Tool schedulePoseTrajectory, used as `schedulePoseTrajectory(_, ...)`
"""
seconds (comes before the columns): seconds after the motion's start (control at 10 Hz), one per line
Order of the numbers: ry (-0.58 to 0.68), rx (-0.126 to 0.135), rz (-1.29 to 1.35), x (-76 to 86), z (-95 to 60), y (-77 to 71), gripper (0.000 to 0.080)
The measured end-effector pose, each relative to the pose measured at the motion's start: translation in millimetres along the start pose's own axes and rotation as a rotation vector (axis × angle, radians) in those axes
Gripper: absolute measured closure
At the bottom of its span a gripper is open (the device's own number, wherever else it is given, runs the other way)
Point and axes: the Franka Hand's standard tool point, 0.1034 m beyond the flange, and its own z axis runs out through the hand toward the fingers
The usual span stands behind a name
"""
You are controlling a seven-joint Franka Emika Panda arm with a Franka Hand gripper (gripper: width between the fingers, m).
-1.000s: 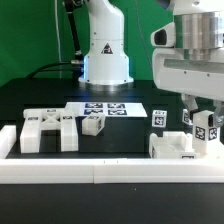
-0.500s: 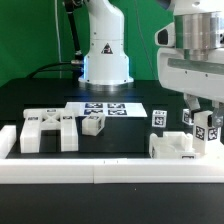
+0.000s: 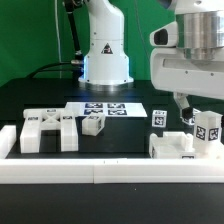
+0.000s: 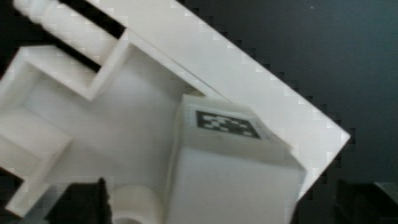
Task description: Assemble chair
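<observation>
Nearest, one long white border rail (image 3: 100,176) across the front, with a raised end at the exterior view's left. Chair (image 3: 176,150) in loose parts behind it on the black table (image 3: 40,100): six white pieces counted. Toward the exterior view's right, just behind the rail, one low slab (image 3: 163,146) lying flat, with one upright tagged post (image 3: 207,131) at its right end, touching it; seated in it or only leaning, cannot tell. Toward the exterior view's left, well apart from those, one ladder-like frame piece (image 3: 48,130) with three tags on top. Just to its right, one small cube (image 3: 93,124). Farther back and right, one small tagged block (image 3: 158,118), standing alone near the slab. Behind the cube, one flat marker board (image 3: 105,108) with several tags. At the very back, one white arm base (image 3: 105,50) before a green backdrop. One gripper (image 3: 200,112) hanging over the right end of the slab, above the tagged post. One dark finger (image 3: 184,108) visible in the exterior view, clear of the post's side; jaws spread wide, pinching nothing, no contact with the post visible. Wrist view filled by the tagged post's top close up, against the slab's broad white face; two dark fingertips show at its bottom left and right edges.
</observation>
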Motion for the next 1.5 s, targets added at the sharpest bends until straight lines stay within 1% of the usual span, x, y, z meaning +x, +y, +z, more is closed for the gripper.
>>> schedulePoseTrajectory(0.5, -0.002, 0.004, -0.532, -4.1, 0.9, -2.8, 0.0151)
schedulePoseTrajectory(0.6, -0.002, 0.001, -0.595, -5.6, 1.0, -3.8, 0.0151)
schedulePoseTrajectory(0.8, 0.001, -0.005, -0.750, -4.9, 0.9, -3.3, 0.0151)
schedulePoseTrajectory(1.1, 0.015, -0.029, -0.940, -3.3, 0.9, -2.9, 0.0151)
schedulePoseTrajectory(1.2, 0.015, -0.032, -0.978, -1.7, 1.2, -1.5, 0.0151)
schedulePoseTrajectory(1.3, 0.015, -0.032, -0.973, -1.9, 1.3, -1.6, 0.0264)
schedulePoseTrajectory(1.4, 0.015, -0.032, -0.973, -1.9, 1.4, -1.5, 0.0264)
schedulePoseTrajectory(1.5, 0.015, -0.032, -0.970, -1.8, 1.4, -1.5, 0.0440)
